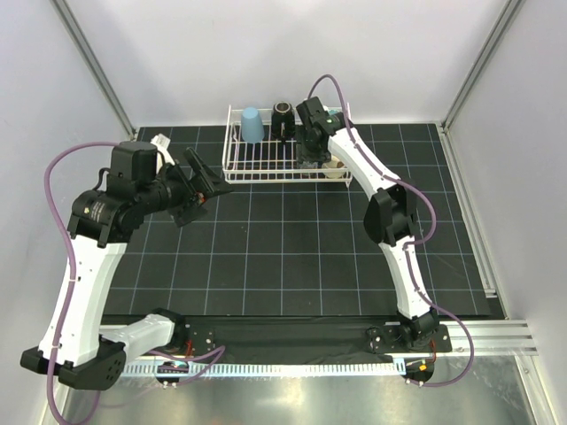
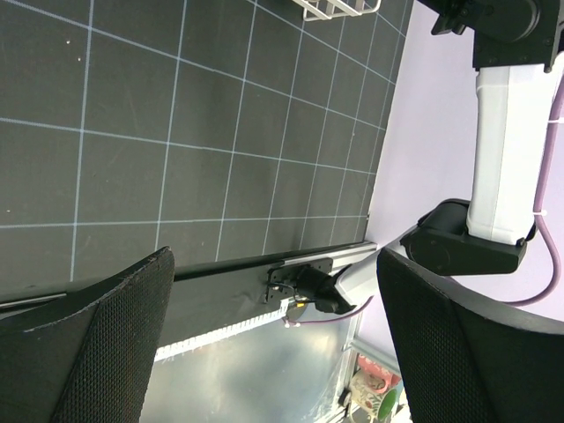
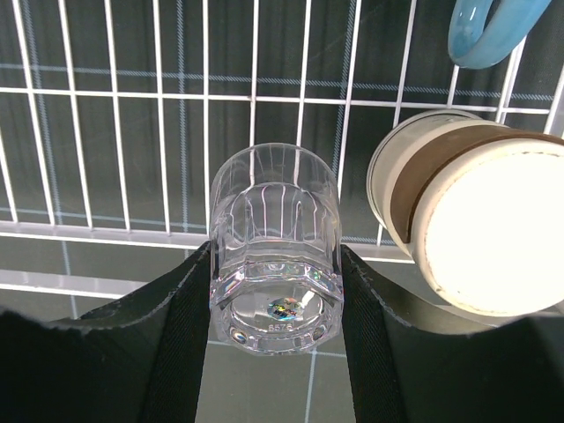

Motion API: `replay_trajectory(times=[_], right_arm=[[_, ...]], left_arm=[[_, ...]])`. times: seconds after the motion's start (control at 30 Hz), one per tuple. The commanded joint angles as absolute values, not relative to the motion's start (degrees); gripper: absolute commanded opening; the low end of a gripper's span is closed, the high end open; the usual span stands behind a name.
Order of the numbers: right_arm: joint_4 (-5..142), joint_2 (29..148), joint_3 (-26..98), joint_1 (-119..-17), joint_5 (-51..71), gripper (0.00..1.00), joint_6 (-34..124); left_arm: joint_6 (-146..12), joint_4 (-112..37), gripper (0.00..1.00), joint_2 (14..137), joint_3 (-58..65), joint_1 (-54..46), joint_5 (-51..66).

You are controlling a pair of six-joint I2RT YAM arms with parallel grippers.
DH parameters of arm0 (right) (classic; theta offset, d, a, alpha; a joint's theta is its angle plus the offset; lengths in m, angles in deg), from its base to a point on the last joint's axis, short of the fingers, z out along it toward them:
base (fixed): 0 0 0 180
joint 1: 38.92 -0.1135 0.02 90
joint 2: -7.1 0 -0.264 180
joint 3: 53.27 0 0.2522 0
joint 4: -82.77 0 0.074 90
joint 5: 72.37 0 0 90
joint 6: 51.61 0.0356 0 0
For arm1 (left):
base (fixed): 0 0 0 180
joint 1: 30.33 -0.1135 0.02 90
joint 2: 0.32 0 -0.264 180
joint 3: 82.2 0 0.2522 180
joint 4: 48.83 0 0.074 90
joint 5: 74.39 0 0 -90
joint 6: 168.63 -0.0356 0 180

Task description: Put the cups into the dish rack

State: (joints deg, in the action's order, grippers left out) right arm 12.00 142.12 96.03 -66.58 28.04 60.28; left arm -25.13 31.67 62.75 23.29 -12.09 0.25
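Your right gripper (image 3: 275,304) has its jaws part-way closed on the tiny clear glass (image 3: 275,238), one black pad on each side wall near the thick base. The base faces the wrist camera and the mouth points down at the white wire dish rack (image 1: 266,180). The glass hangs over the grid floor near the rack's edge, just beside the upturned tan cup (image 3: 467,229), with the teal mug's handle (image 3: 489,35) a little farther off. You cannot tell from here whether the rim already rests on the wires. Treat the glass as light, rigid, smooth and probably slippery. It will likely chip if knocked against the tan cup or dropped, so squeeze no harder than needed. Grip low on the faceted wall, where it looks thickest. In the overhead view, the light blue tumbler (image 1: 252,125) and black cup (image 1: 283,118) already sit at the rack's far side. Your left gripper (image 2: 273,295) is spread wide and holds nothing, above the dark gridded mat (image 2: 132,132).
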Motion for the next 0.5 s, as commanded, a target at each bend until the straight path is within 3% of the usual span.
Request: replay_trajectory(times=[0.0, 0.17, 0.47], right_arm=[[12.32, 142.28, 98.65, -66.69, 29.67, 0.05, 58.78], [12.68, 143.50, 99.00, -66.78, 29.49, 0.08, 58.26], [13.03, 144.65, 98.56, -66.87, 30.02, 0.21, 57.29]], left_arm=[[-26.51, 31.55, 0.92, 62.79, 24.73, -12.31, 0.58], [-26.42, 31.64, 0.92, 63.40, 24.47, -12.31, 0.40], [-26.16, 31.46, 0.92, 63.58, 24.03, -12.31, 0.40]])
